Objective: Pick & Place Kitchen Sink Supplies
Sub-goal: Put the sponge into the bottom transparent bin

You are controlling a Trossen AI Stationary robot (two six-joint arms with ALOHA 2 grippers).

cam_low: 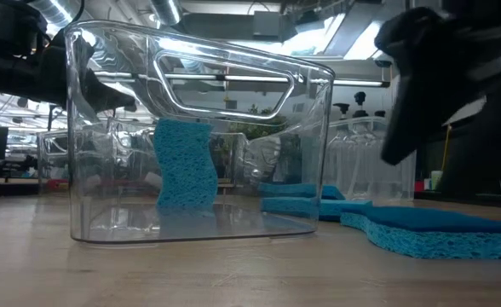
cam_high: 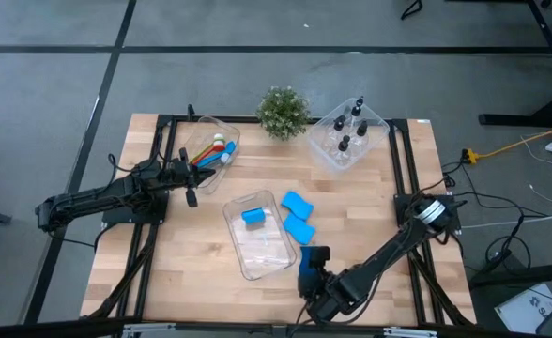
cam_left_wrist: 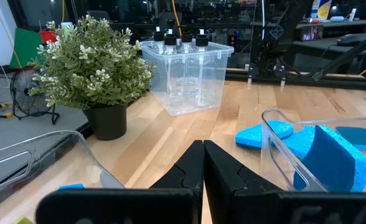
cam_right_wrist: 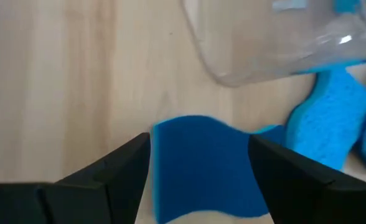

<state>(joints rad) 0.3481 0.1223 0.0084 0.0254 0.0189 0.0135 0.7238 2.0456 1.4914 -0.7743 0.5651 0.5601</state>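
Observation:
A blue sponge [cam_right_wrist: 201,180] lies flat on the table near its front edge [cam_high: 305,266]. My right gripper [cam_right_wrist: 199,142] hangs open just above it, slanting down, one finger on either side and clear of it in the low view [cam_low: 455,85]. Two more blue sponges [cam_high: 297,202] [cam_high: 300,229] lie flat beside the middle clear bin [cam_high: 278,255]. Inside that bin a fourth sponge [cam_low: 182,166] stands on its edge. My left gripper [cam_left_wrist: 203,162] is shut and level at the table's left [cam_high: 191,191], holding nothing.
A clear bin with coloured brushes [cam_high: 210,150] sits at the far left. A clear bin of black-capped bottles [cam_high: 348,131] sits at the far right. A small potted plant [cam_high: 283,111] stands between them at the far edge. Bare wood lies left of the middle bin.

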